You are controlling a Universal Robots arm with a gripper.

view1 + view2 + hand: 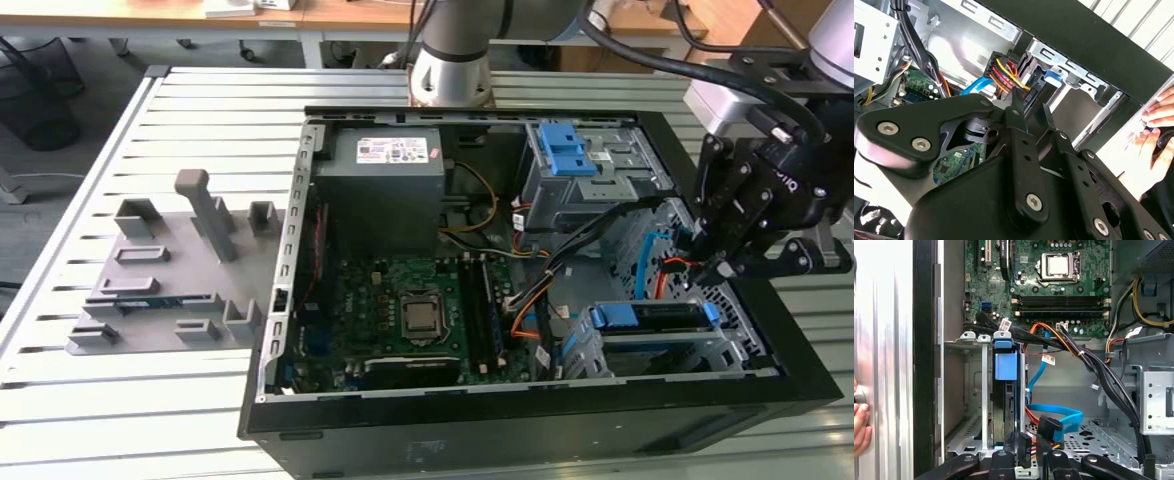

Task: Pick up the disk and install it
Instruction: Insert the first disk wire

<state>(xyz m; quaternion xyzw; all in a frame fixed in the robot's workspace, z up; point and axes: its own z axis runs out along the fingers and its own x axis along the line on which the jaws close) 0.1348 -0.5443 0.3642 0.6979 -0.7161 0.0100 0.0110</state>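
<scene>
open pc case (pixel 534 420) lies on its side on the slatted tabletop (pixel 200 100), so the bays face up for the arm. the disk (pixel 650 317) sits on edge in the lower drive cage (pixel 727 350) near the case's front corner, blue frame end up; in the first wrist view it shows as a blue tab (pixel 1005 365) slotted between the cage rails, looks seated or close to it. gripper (pixel 714 262) hangs just above the cage at the exterior view's right, down among the sata and power cables (pixel 1054 415). cannot tell if the fingers are open or closed, or if they touch anything. a person's hands are off to the side, clear of the case, holding a small dark object. grey parts fixture (pixel 174 270) sits apart beside the case.
</scene>
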